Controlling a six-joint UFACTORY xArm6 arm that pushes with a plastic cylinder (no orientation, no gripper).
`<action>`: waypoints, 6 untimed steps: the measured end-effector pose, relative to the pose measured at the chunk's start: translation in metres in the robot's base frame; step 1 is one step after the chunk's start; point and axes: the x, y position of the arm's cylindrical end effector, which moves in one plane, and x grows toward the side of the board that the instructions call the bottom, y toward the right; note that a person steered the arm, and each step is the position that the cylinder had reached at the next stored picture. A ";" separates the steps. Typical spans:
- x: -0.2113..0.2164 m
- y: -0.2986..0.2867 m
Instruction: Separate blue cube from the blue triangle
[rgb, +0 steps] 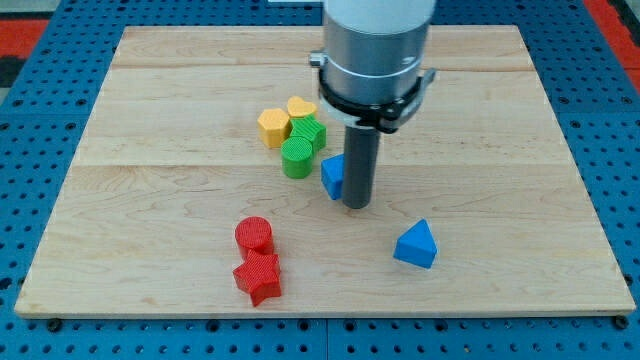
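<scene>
The blue cube (332, 175) is seen approx at board centre, partly hidden behind the rod; only its left portion shows. My tip (357, 205) is set down on the wood immediately at the cube's 3 o'clock side, touching it or as good as touching; a gap can't be made out. No jaws or fingers are carried by the arm, so nothing is held or clamped: just a straight dark rod under a grey cylinder body (375, 50), which comes in from the view's top.

The blue triangle (416, 245) is found at roughly 4 o'clock from the cube, well apart from it, w/ bare wood between. It also lies at approx 4 o'clock from the tip, not in contact.

At 10–11 o'clock from the cube a tight cluster is seen: a green cylinder (297, 157) nearest, just beside the cube, a second green block (311, 131) behind it (shape unclear), a yellow hexagon (273, 127) at the cluster's left and a yellow heart (301, 107) at its top. All four appear pressed together.

At about 7 o'clock from the cube, well apart, a red cylinder (254, 235) is placed, w/ a red star (259, 277) touching it directly below.

Everything rests on a pale wooden board (150, 180), laid over a blue pegboard surface (30, 140).
</scene>
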 end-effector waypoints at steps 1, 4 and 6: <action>0.000 -0.013; -0.009 -0.019; -0.026 -0.007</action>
